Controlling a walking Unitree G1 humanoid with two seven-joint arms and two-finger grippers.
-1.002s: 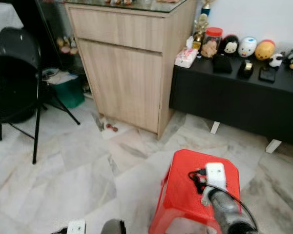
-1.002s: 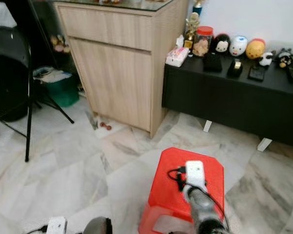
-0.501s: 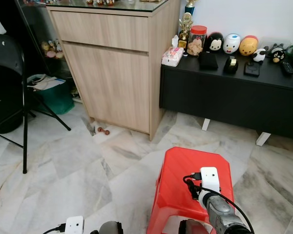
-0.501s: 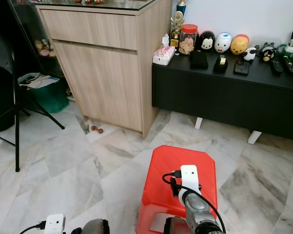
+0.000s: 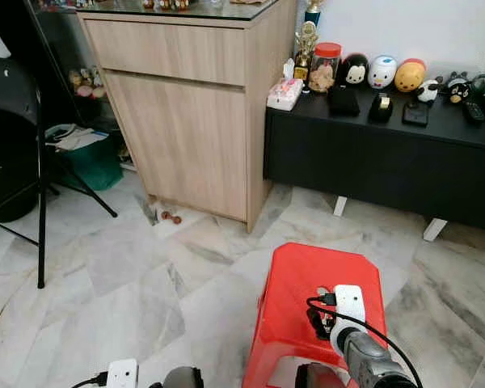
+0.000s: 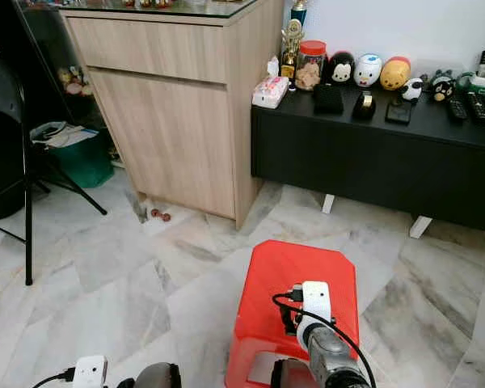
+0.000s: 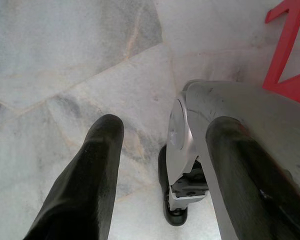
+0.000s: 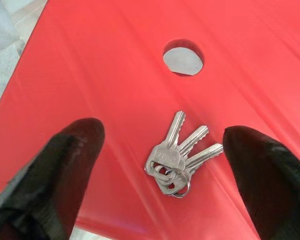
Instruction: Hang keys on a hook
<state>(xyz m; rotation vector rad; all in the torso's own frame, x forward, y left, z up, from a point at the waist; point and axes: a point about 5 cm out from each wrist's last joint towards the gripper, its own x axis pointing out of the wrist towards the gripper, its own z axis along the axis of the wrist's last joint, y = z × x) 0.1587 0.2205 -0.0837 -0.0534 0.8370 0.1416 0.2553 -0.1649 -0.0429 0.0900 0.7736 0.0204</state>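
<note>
A bunch of silver keys on a ring lies flat on the top of a red plastic stool, near its round centre hole. My right gripper hangs just above the stool top, open, with one black finger on each side of the keys and not touching them. In the eye views my right arm reaches over the stool's near edge. My left gripper hangs open low at my side over the marble floor, with nothing in it.
A light wooden cabinet stands ahead to the left. A low black bench with figurines and a jar runs along the wall on the right. A black folding chair and a green bin are at the far left.
The head camera shifted over the first half second, then held. My right wrist has sunk slightly toward the stool's near edge. The keys have not moved.
</note>
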